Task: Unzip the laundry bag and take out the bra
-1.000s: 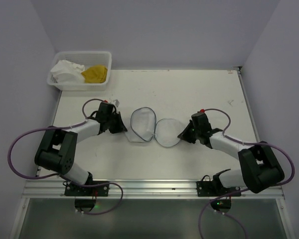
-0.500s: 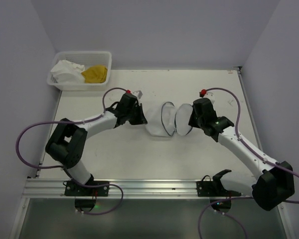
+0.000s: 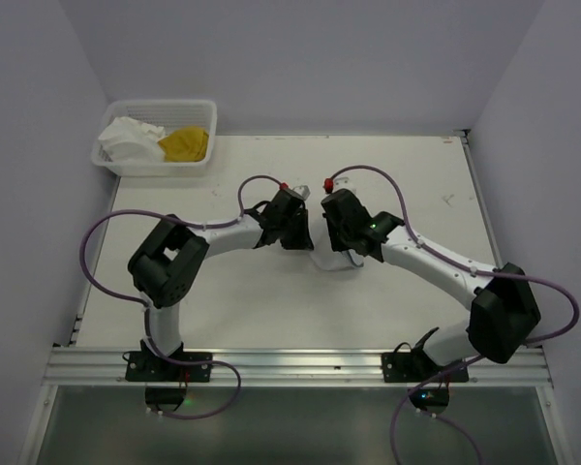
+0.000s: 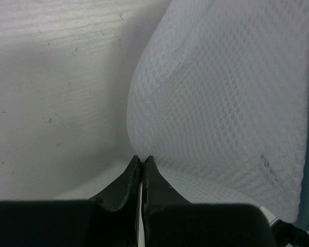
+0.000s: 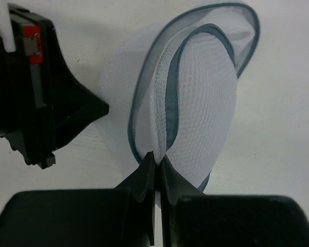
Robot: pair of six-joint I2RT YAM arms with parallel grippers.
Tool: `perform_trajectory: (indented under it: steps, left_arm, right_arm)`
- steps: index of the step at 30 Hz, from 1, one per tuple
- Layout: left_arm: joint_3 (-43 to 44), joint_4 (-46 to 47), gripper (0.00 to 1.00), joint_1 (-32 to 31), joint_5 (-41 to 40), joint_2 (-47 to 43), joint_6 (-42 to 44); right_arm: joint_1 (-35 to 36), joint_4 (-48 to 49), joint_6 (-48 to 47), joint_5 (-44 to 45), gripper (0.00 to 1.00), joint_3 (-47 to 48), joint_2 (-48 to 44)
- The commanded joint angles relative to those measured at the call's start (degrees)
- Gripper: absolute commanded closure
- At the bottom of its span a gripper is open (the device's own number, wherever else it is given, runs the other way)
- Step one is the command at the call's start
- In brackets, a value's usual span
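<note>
The laundry bag [image 3: 331, 262], white mesh with a grey-blue zip rim, stands on edge at mid-table, its two halves pressed together between my grippers. My left gripper [image 3: 305, 235] is shut on the mesh of one dome [image 4: 221, 103], its tips [image 4: 142, 158] pinching the fabric. My right gripper [image 3: 341, 244] is shut on the rim, where the two zip edges [image 5: 165, 98] meet at its tips [image 5: 157, 156]. The left gripper's black body [image 5: 46, 98] shows just left of the bag in the right wrist view. No bra is visible.
A white latticed basket [image 3: 205, 114] at the back left holds a white cloth [image 3: 128, 140] and a yellow cloth [image 3: 185, 144]. Purple cables loop off both arms. Walls close in on the left, back and right.
The left gripper has swung inward toward the table's middle, and the right one has risen. The bag's two halves, lying open and flat a second ago, are now folded up against each other.
</note>
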Motion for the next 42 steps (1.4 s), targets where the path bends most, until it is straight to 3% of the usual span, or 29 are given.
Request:
perform_trajectory:
  steps: [1,9,14,21,24,25,28,31,36,42]
  left_arm:
    - [0.72,0.63,1.00,-0.07,-1.90,-0.57,-0.74]
    - [-5.51,5.19,1.00,0.10,-1.46,-1.10,-3.19]
    - [-9.73,7.04,1.00,0.45,-1.54,-2.50,-5.30]
    - [-18.77,10.47,1.00,3.52,-2.25,-7.24,-7.32]
    - [-22.39,10.12,0.88,5.02,-3.21,-10.94,-7.50]
    - [-23.35,9.95,0.78,5.46,-3.56,-11.90,-7.59]
    - [-26.61,9.51,0.63,7.48,-4.00,-15.77,-7.59]
    - [-28.54,8.19,0.55,9.15,-4.44,-18.76,-6.72]
    - [-31.18,5.37,0.54,10.03,-6.37,-24.56,-5.83]
    - [-29.87,10.64,0.56,9.86,-2.61,-24.22,-6.09]
  right_arm:
    - [1.83,0.79,-3.75,-4.24,1.00,3.01,2.98]
    - [2.80,12.12,-2.97,-19.96,0.98,-0.84,8.70]
    - [2.71,20.20,-0.07,-23.15,0.97,-5.33,11.95]
    - [1.83,23.73,3.53,-23.15,0.95,-8.32,13.10]
    - [1.39,24.17,4.32,-22.45,0.95,-8.76,13.80]
    - [1.30,24.17,4.41,-22.45,0.95,-8.85,14.15]
    - [1.30,24.52,4.59,-23.32,0.94,-8.85,15.12]
    - [1.39,24.87,4.68,-24.12,0.94,-8.85,15.65]
    - [1.30,24.61,4.94,-25.52,0.92,-8.24,14.60]
    - [1.39,21.10,4.15,-26.84,0.89,-5.17,11.87]
